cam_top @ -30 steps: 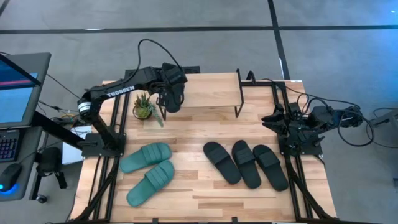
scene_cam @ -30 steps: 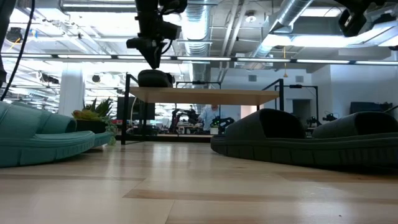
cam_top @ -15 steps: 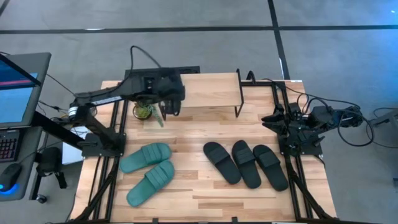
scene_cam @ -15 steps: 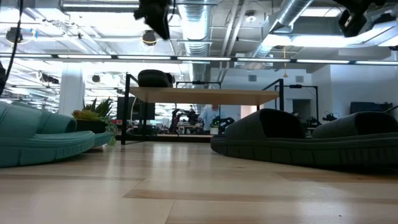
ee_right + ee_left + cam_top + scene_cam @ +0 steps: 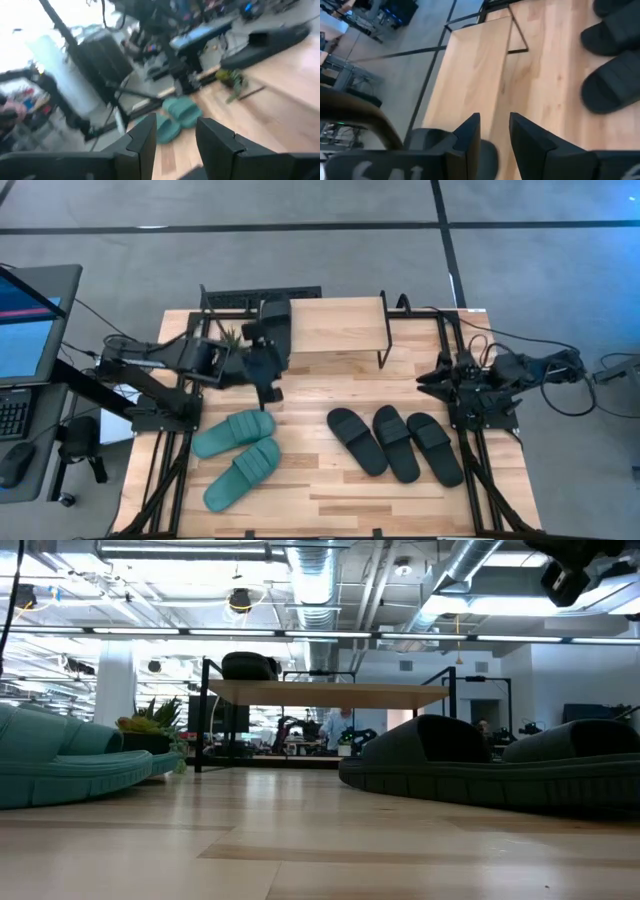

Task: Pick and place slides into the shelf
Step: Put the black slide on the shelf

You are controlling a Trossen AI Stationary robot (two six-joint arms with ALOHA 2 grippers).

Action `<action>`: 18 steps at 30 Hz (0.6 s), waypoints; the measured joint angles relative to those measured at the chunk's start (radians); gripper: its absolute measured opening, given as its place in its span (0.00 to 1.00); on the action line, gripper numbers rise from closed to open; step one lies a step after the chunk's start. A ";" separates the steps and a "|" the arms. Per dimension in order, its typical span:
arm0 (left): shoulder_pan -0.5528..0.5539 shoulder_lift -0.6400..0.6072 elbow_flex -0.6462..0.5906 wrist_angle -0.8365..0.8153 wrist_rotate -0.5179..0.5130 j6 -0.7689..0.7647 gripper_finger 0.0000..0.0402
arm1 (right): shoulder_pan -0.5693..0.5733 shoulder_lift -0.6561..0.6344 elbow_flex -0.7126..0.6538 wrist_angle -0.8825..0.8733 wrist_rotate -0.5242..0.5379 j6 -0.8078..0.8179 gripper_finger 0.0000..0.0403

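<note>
With one black slide [image 5: 275,317] already on the shelf [image 5: 335,326], the left gripper [image 5: 268,385], jaws slightly parted and empty, probably needed to descend squarely over the nearest teal slide [image 5: 233,432] on the counter [image 5: 300,480], while the right gripper [image 5: 428,376], also empty-jawed, waited at the edge.

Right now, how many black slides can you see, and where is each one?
4. Three black slides lie side by side on the table's right half. The fourth sits on the left end of the shelf, partly covered by the left arm. None seems hidden.
</note>
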 joint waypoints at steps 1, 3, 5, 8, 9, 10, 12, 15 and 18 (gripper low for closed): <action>-0.022 0.001 -0.008 -0.005 -0.023 -0.037 0.23 | 0.000 0.017 0.000 0.001 -0.014 0.000 0.31; -0.064 0.002 -0.020 -0.019 -0.075 -0.109 0.23 | 0.001 0.062 0.001 -0.013 -0.035 0.000 0.31; -0.110 0.002 -0.021 -0.032 -0.139 -0.177 0.23 | 0.010 0.114 -0.001 -0.018 -0.041 -0.002 0.31; -0.176 0.001 -0.021 -0.049 -0.240 -0.266 0.23 | 0.032 0.192 0.000 0.005 -0.043 -0.043 0.31; -0.196 0.001 -0.021 -0.062 -0.278 -0.299 0.23 | 0.041 0.218 0.000 0.016 -0.043 -0.055 0.31; -0.216 0.001 -0.021 -0.079 -0.318 -0.333 0.23 | 0.050 0.241 0.000 0.030 -0.043 -0.072 0.31; -0.256 0.001 -0.021 -0.120 -0.396 -0.409 0.23 | 0.070 0.286 0.000 0.053 -0.043 -0.102 0.31; -0.298 0.001 -0.021 -0.213 -0.480 -0.538 0.23 | 0.095 0.358 0.000 0.069 -0.034 -0.130 0.31; -0.329 0.001 -0.021 -0.330 -0.524 -0.674 0.23 | 0.122 0.433 0.000 0.066 0.000 -0.132 0.30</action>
